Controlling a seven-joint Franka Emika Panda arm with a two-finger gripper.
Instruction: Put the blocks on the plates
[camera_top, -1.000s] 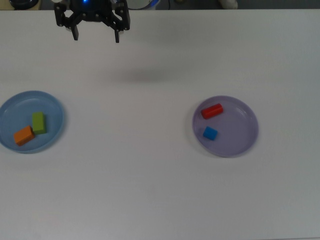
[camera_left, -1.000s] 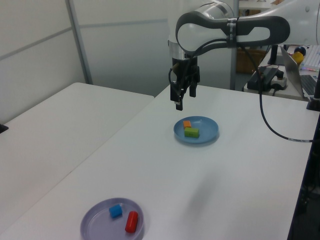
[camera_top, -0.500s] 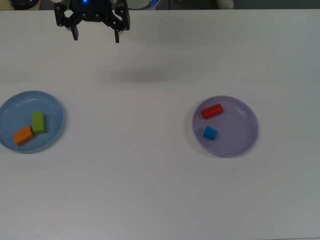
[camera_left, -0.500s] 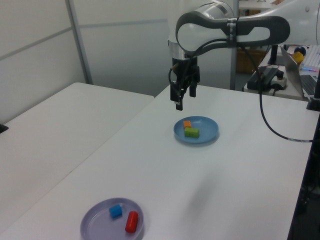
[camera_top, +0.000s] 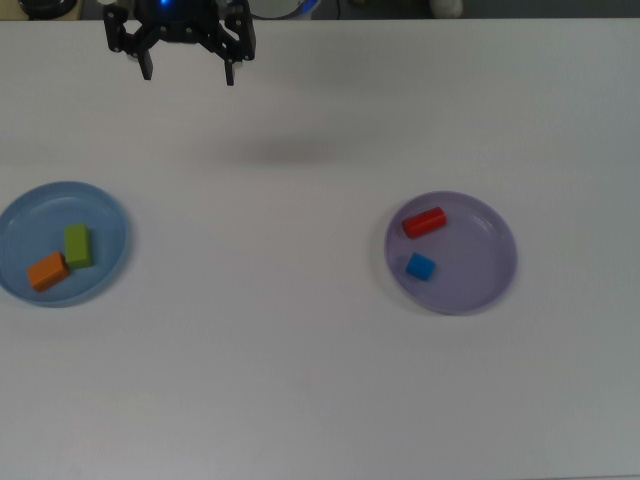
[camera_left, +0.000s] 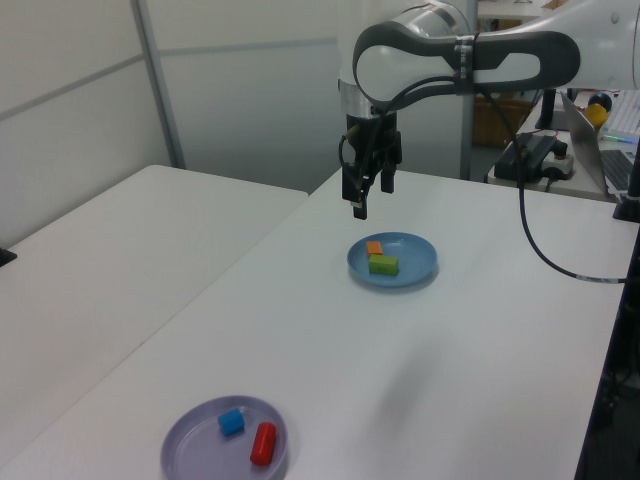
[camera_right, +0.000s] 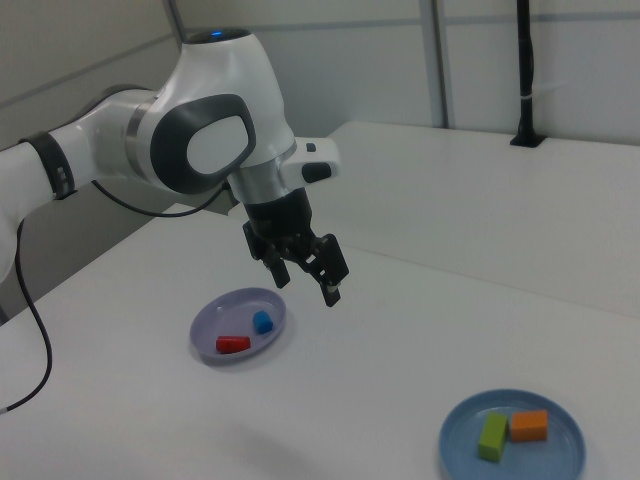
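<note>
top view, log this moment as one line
gripper: open, empty, raised | green block, orange block: blue plate | red block, blue cube: purple plate

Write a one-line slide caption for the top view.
Open gripper hovers empty; green block and orange block on blue plate, red block and blue cube on lavender plate.

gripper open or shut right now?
Open. The gripper shows its two fingers spread well apart in the top view, with nothing between them, raised above the table.
</note>
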